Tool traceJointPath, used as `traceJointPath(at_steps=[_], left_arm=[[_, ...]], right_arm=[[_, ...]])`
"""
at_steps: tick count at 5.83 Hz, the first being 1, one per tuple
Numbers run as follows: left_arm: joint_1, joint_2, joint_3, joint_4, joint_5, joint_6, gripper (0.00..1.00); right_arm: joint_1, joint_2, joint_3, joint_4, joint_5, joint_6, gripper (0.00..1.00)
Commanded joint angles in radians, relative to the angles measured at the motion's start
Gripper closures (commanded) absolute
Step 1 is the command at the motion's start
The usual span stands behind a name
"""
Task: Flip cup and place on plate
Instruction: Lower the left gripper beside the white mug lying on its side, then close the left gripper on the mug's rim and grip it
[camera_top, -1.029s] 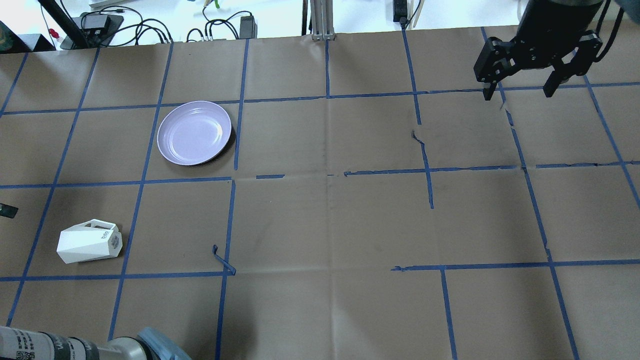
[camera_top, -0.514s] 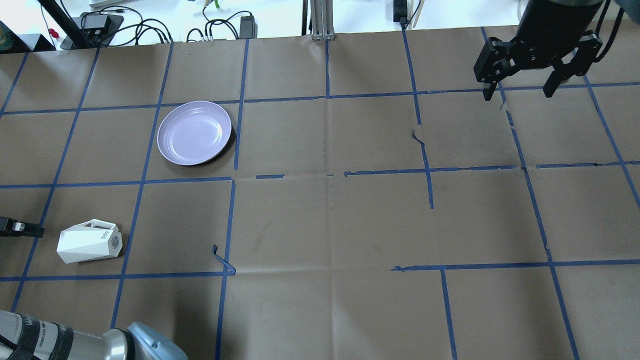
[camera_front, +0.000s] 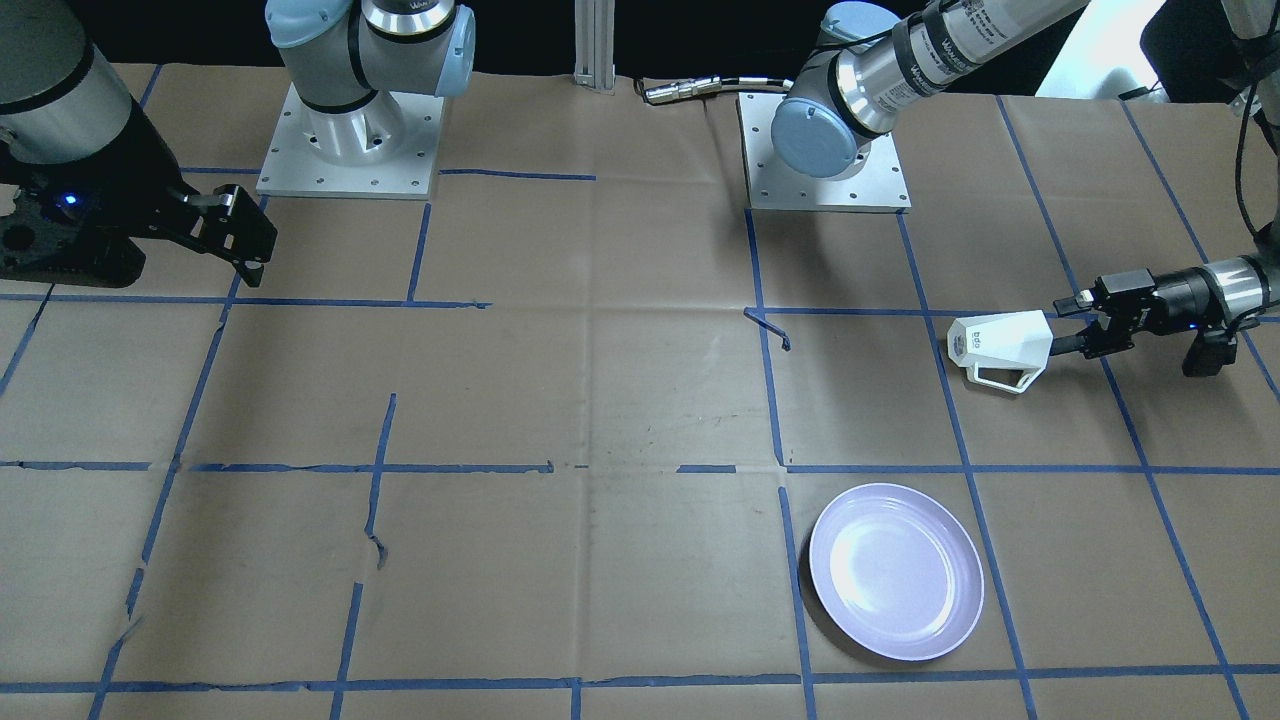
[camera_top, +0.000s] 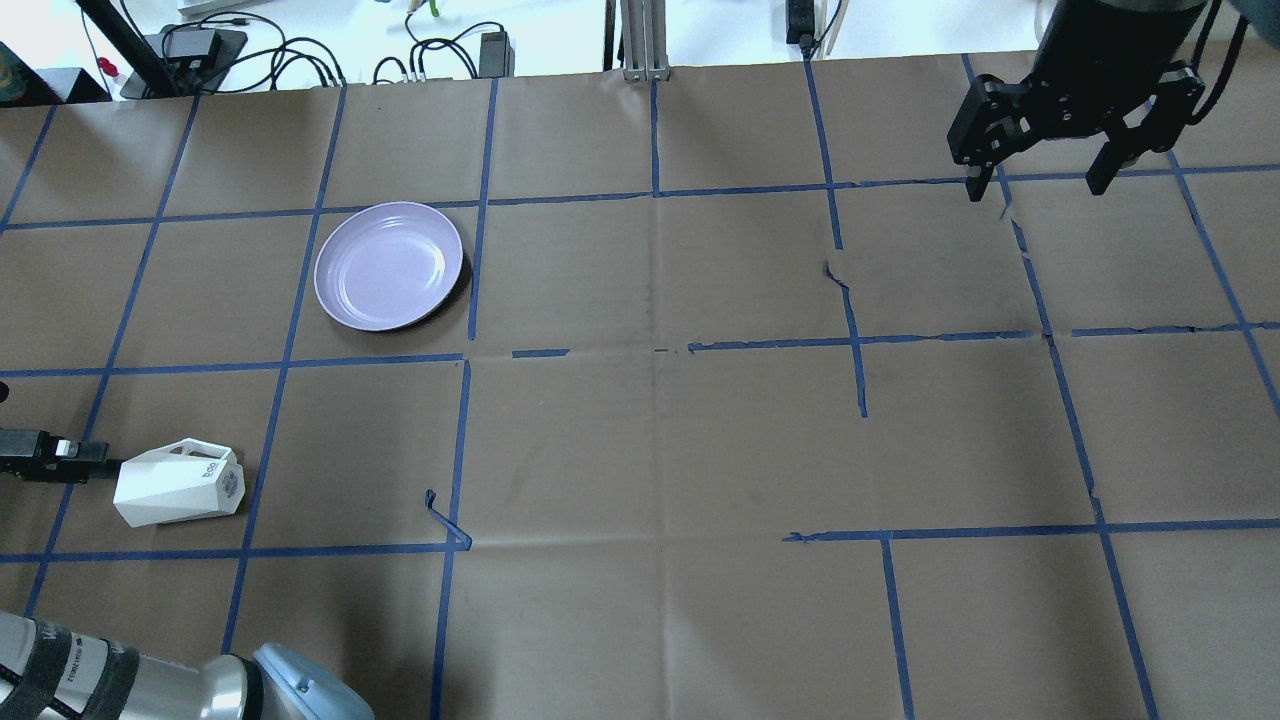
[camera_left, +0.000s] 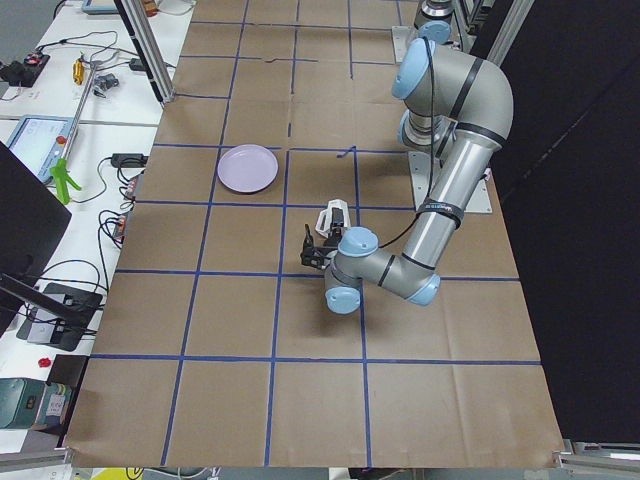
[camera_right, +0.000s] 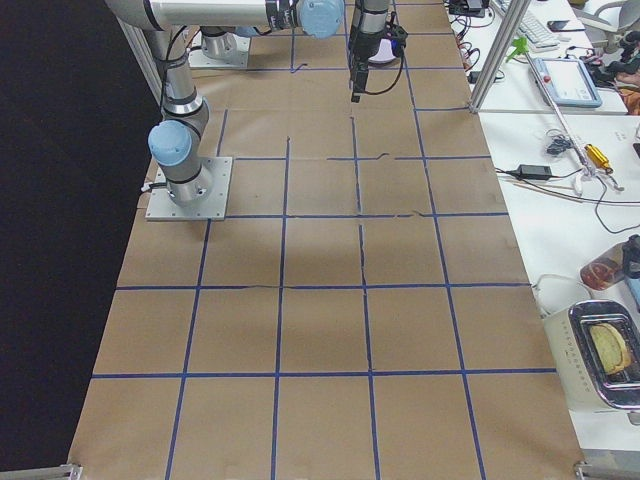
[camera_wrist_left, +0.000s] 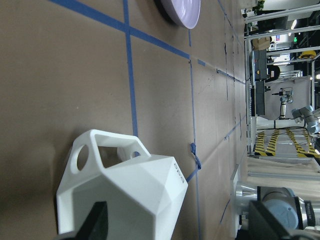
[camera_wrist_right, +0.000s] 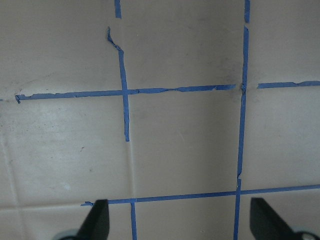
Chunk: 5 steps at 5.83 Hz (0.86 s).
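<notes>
cup on its side, rim at spread left fingers, perhaps touching

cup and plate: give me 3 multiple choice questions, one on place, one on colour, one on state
1. Where is the white mug relative to the plate?
A) on it
B) apart from it, nearer the robot
C) beyond it, at the far edge

2. What colour is the plate?
A) pale lavender
B) green
C) red

3. How does the mug sit?
A) upright
B) upside down
C) on its side

Answers:
1 B, the overhead view shows a gap between them, with the mug on the robot's side.
2 A, its glossy surface reads pale lavender.
3 C, its printed base faces sideways, not up or down.
</notes>
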<state>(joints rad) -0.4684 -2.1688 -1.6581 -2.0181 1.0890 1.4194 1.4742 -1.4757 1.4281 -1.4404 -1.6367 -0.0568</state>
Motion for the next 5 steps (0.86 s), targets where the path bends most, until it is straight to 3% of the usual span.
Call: traceJointPath(at_steps=[1,4,5], left_arm=[[0.042,-0.075,0.004,-0.045,-0.039,-0.007,0.03],[0.040,-0.088,0.006,-0.099,-0.072,0.015,0.03],[0.040,-0.086,0.006,-0.099,-0.072,0.036,0.12]], right_arm=[[0.000,0.000,0.000,-0.002,0.000,0.000,0.00],[0.000,0.000,0.000,0.000,0.000,0.000,0.00],[0.000,0.000,0.000,0.000,0.000,0.000,0.00]])
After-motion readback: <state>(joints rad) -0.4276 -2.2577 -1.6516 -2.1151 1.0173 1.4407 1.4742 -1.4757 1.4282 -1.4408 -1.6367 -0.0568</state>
